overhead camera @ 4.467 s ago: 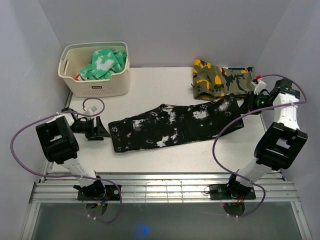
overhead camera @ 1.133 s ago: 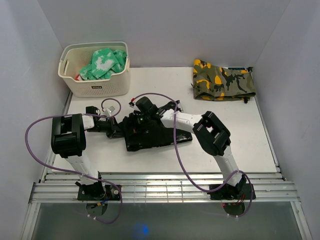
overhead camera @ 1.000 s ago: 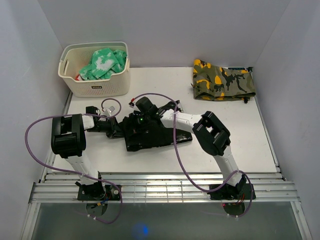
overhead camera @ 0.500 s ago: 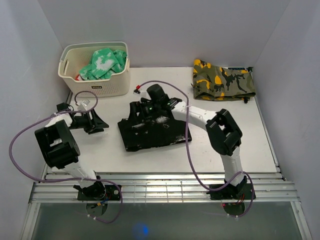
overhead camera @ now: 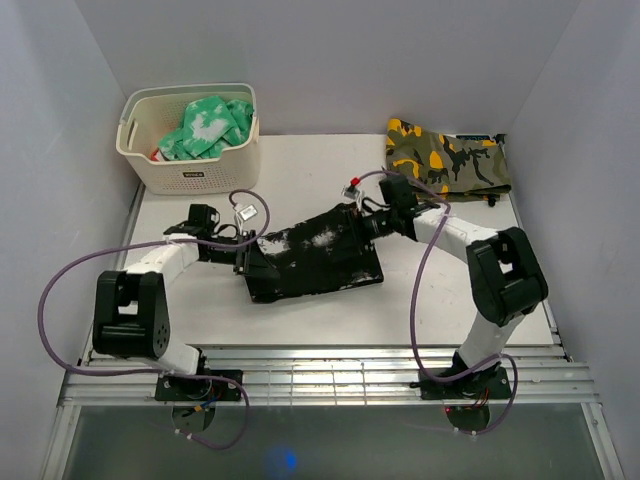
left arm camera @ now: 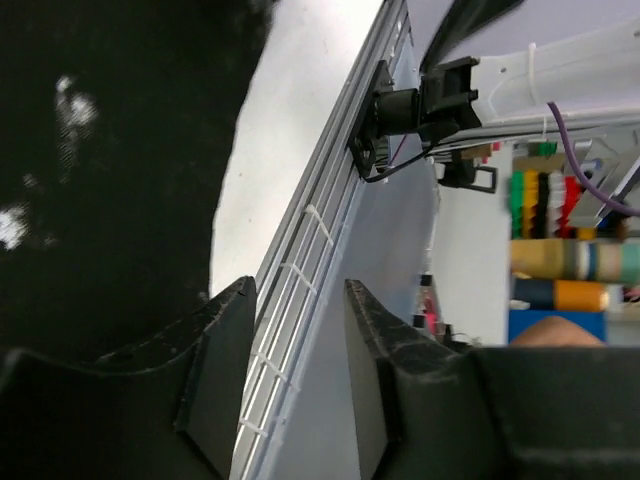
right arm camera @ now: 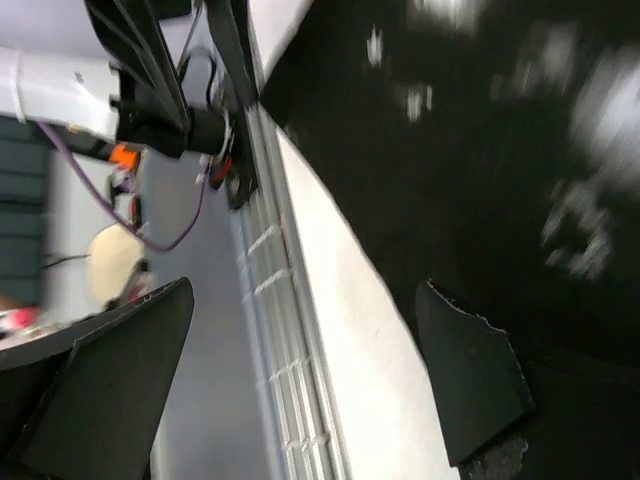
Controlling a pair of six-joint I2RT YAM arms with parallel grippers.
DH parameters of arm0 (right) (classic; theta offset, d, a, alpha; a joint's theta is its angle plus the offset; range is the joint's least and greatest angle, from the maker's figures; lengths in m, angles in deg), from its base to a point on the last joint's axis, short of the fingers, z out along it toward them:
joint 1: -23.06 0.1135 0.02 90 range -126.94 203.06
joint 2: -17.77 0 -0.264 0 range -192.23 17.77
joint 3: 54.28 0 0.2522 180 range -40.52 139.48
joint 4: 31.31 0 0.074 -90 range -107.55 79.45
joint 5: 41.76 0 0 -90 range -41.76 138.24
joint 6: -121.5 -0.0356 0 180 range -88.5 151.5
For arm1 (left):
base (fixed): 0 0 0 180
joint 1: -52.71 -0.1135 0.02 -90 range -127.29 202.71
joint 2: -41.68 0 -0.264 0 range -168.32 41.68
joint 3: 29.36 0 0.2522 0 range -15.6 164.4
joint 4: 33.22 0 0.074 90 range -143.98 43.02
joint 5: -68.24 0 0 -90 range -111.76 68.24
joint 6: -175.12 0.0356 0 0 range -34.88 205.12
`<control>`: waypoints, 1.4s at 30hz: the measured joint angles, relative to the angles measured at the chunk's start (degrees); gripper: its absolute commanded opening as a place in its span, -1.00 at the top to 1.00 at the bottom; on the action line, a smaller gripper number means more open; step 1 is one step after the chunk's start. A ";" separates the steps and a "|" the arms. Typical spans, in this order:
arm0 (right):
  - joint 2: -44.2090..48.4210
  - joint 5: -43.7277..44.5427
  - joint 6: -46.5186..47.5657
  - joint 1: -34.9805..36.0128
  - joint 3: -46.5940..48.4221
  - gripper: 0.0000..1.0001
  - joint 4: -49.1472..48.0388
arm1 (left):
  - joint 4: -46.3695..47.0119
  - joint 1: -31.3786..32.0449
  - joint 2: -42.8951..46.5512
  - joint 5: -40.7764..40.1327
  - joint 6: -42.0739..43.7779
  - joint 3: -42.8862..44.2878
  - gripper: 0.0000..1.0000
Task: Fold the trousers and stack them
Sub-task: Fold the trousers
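Note:
The trousers (overhead camera: 312, 262) lie folded into a short black slab with white speckles at the middle of the table. My left gripper (overhead camera: 244, 264) is at their left edge, its fingers a little apart with nothing between them. The left wrist view has black cloth (left arm camera: 100, 150) beside the left gripper (left arm camera: 297, 380), not in it. My right gripper (overhead camera: 354, 222) is at the fold's upper right corner, spread wide and empty. In the right wrist view the trousers (right arm camera: 480, 150) fill the upper right, and one fingertip (right arm camera: 470, 385) of the right gripper (right arm camera: 290, 390) hangs over the cloth.
A cream basket (overhead camera: 190, 170) holding a green-and-white garment (overhead camera: 208, 120) stands at the back left. A camouflage garment (overhead camera: 445, 160) lies folded at the back right. The metal rail (overhead camera: 330, 370) runs along the table's near edge. Purple cables loop near both arms.
My right gripper let go, opened wide and drew back from the left half of the trousers to their right corner. The left gripper swung away, then returned to the left edge.

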 measured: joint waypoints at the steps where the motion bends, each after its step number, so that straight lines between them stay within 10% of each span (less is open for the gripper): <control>1: -0.98 -0.92 -0.33 0.15 -2.64 -0.91 -0.07 | 1.55 1.11 -1.22 -0.15 -1.92 -1.20 0.05; 15: -10.38 -7.37 -10.54 -5.64 -14.80 -0.91 -11.65 | 1.64 -2.62 -32.30 -6.32 -9.25 11.15 0.14; 33: 1.36 0.68 -9.51 -5.75 -5.11 -0.80 -10.14 | -1.84 -4.81 -11.58 0.90 -0.94 11.67 -0.04; 42: -8.26 0.15 -14.08 -5.75 -7.56 -0.81 -15.15 | -1.86 -4.35 -23.28 1.81 -2.62 2.32 0.03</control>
